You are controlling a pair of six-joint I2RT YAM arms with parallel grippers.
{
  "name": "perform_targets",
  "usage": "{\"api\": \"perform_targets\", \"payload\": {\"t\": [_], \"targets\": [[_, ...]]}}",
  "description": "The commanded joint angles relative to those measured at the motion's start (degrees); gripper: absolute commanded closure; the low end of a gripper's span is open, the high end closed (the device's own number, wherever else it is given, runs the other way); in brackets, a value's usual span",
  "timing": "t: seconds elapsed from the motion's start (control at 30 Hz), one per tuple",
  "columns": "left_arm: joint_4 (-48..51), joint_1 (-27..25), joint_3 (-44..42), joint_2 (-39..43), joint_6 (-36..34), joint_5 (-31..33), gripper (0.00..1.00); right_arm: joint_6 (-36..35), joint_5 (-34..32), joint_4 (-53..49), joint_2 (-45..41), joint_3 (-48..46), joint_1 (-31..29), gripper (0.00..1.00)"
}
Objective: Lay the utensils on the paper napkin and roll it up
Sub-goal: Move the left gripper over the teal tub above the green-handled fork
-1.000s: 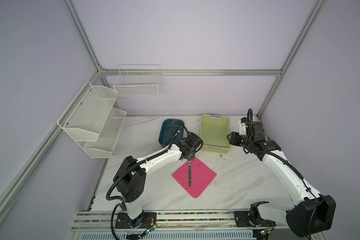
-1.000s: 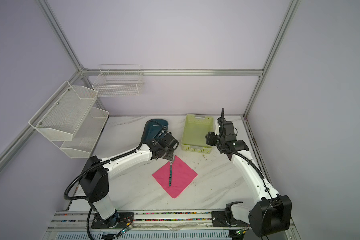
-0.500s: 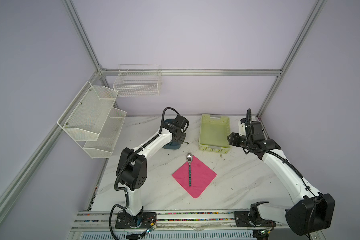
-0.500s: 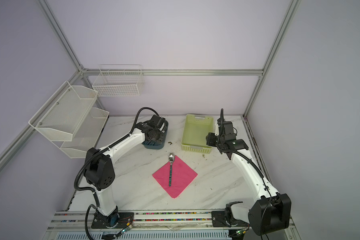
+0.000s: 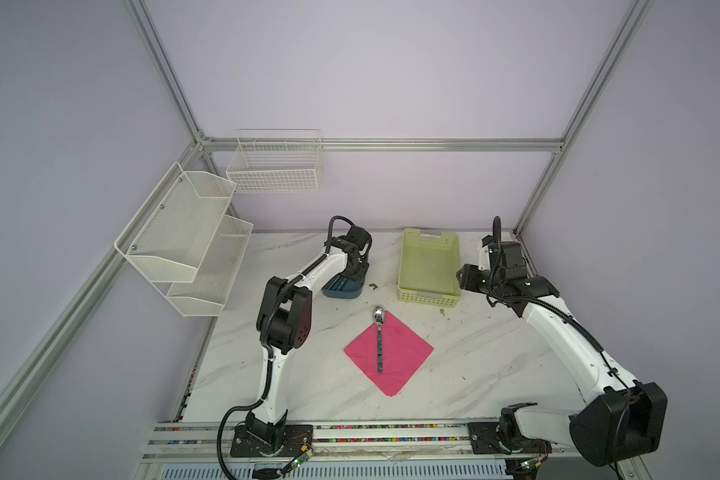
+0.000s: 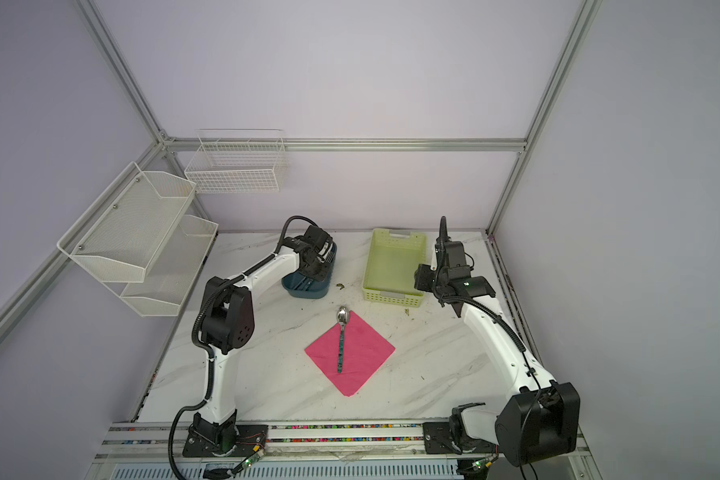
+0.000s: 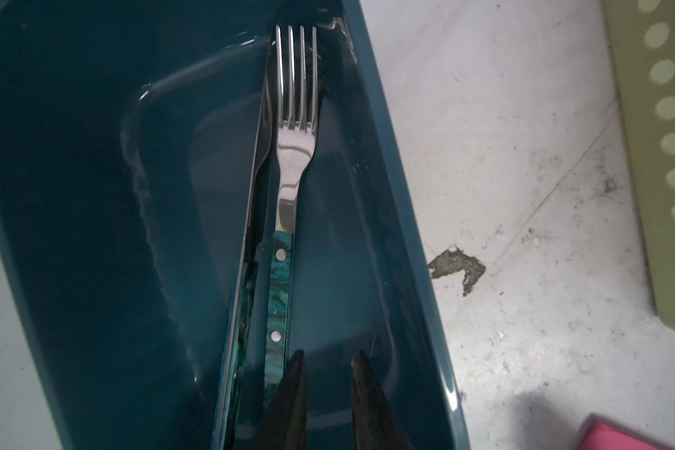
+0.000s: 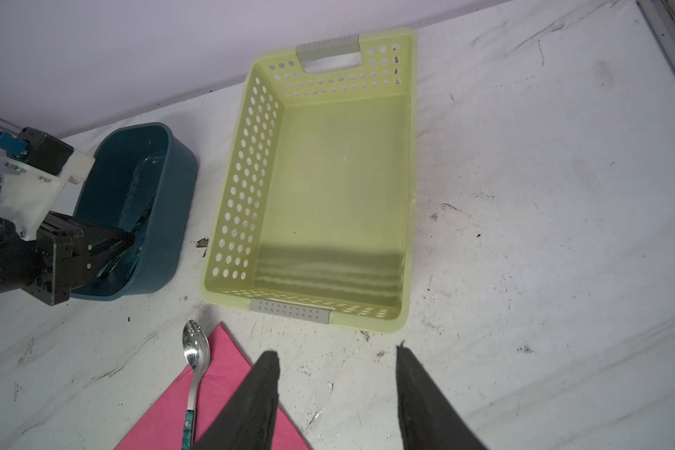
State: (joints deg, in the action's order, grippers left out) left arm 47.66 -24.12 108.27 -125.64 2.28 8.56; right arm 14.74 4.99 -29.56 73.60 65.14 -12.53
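Note:
The spoon (image 5: pixel 378 332) lies along the pink paper napkin (image 5: pixel 400 353), its bowl sticking past the far corner; both top views and the right wrist view show it. The fork (image 7: pixel 295 136) and knife (image 7: pixel 256 187) lie side by side in the teal tub (image 7: pixel 398 233). My left gripper (image 7: pixel 325 356) reaches down into the tub, its jaws a narrow gap apart with only tub floor between them. One fingertip sits right beside the fork's handle. My right gripper (image 8: pixel 336 352) hangs open and empty over the table by the near end of the basket.
A pale green basket (image 5: pixel 429 266) stands empty right of the teal tub (image 5: pixel 341 291). White wire shelves (image 5: pixel 192 249) hang on the left wall, and a wire basket (image 5: pixel 275 166) on the back wall. Small dirt specks (image 7: pixel 458 267) lie between tub and basket.
My left gripper has left the spoon on the napkin, swung back to the teal tub and reached into it. Its jaws have narrowed. The right arm has barely moved.

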Motion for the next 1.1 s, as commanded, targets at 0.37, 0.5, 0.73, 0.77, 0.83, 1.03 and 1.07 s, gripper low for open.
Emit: {"api": "perform_targets", "payload": {"t": [0.37,0.5,0.73,0.77,0.83,1.03,1.07], "targets": [[-2.35,2.19,9.39,-5.33,0.79,1.73,0.79,0.19,-2.01,-1.29,2.31,3.46,0.15,0.49],[-2.41,2.66,10.70,-6.69,0.96,1.54,0.79,0.20,-1.91,-1.11,2.86,3.46,0.14,0.49],[-2.40,3.21,12.62,-9.29,0.97,0.52,0.79,-0.24,-1.92,-0.82,3.91,3.70,0.19,0.49],[-2.47,3.28,12.96,-9.60,0.97,0.65,0.79,-0.31,-1.92,-0.77,4.00,3.76,0.19,0.49],[-2.62,3.37,13.30,-10.26,1.10,1.08,0.79,-0.33,-1.92,-0.54,4.09,3.71,0.14,0.49],[-3.12,3.46,13.91,-11.21,1.31,2.21,0.76,-0.48,-1.82,-0.32,4.80,3.60,0.14,0.49],[-3.21,3.46,13.87,-11.37,1.23,2.18,0.76,-0.59,-1.81,-0.19,4.79,3.59,0.19,0.49]]}}
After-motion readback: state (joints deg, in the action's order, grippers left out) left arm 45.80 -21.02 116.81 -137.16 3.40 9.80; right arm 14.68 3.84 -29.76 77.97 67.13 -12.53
